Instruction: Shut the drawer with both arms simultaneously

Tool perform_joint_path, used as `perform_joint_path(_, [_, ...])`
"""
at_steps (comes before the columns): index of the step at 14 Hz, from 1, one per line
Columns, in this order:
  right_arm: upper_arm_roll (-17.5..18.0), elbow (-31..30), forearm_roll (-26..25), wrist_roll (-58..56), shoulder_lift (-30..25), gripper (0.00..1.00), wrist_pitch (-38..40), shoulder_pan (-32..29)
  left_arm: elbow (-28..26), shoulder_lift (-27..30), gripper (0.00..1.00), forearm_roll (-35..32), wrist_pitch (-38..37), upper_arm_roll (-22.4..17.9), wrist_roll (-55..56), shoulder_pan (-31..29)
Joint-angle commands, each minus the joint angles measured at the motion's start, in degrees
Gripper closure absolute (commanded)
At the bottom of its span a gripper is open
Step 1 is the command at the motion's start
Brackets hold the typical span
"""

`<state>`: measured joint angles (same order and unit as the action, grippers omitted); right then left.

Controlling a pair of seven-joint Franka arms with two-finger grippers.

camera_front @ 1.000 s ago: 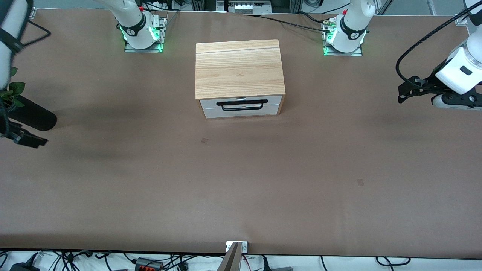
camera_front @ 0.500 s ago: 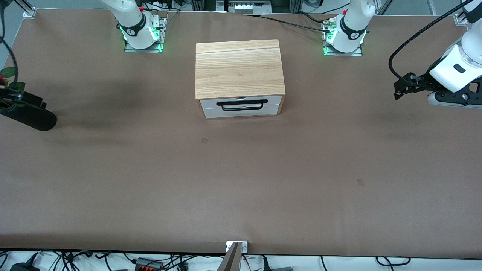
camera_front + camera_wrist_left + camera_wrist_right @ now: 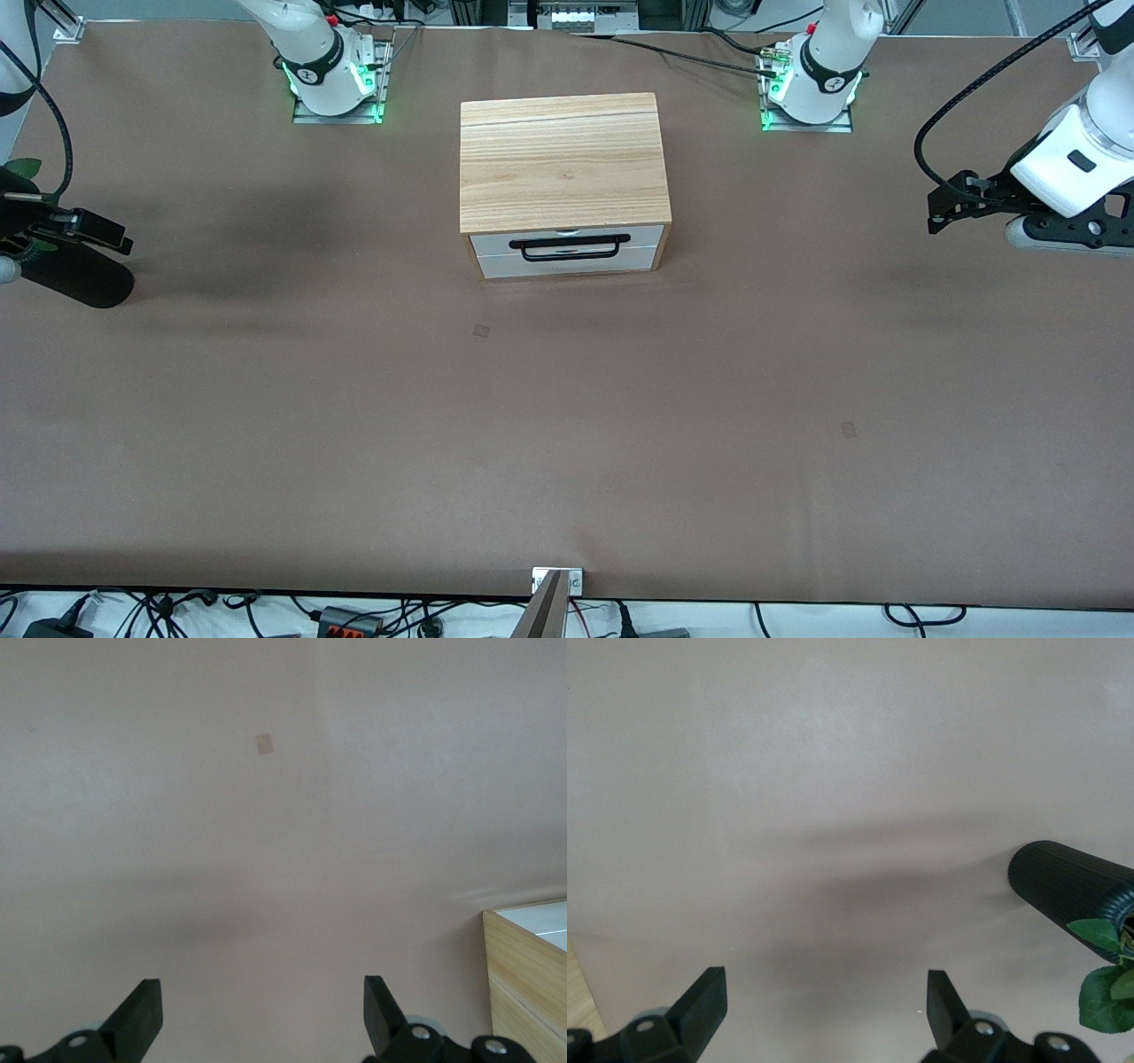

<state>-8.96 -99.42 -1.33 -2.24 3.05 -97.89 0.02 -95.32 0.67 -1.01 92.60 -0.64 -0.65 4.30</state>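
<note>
Sitting shut in light-wood box [image 3: 563, 159] mid brown worktop [image 3: 567, 425]: white-fronted drawer [image 3: 567, 241]. Hovering at worktop ends, fingers apart: left gripper [image 3: 262, 1017], right gripper [image 3: 827, 1012] above black ribbed cylinder [image 3: 1068, 886] with green leaves [image 3: 1107, 979].

Left hand [image 3: 257, 1019] hangs over bare brown surface [image 3: 221, 859], two black fingertips [image 3: 142, 1014] spread wide apart, nothing between them. Small square patch [image 3: 264, 744] marks surface farther off. Corner of light-wood box [image 3: 527, 988] shows at frame edge, sliver of white panel along its top, well clear of fingertips.
</note>
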Motion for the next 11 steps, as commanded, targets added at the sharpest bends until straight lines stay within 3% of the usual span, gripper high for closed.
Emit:
perform_joint_path(1, [1.23, -1.3, -0.87, -1.11, -1.82, 0.0, -0.63, -1.43, 4.43, -2.43, 0.0, -0.93, -3.21, 0.2, 0.39, 0.36])
perform_joint_path(11, [1.23, -1.13, -0.87, -1.1, -1.64, 0.0, -0.63, -1.34, 4.7, -2.52, 0.0, -1.28, -3.74, 0.9, 0.56, 0.71])
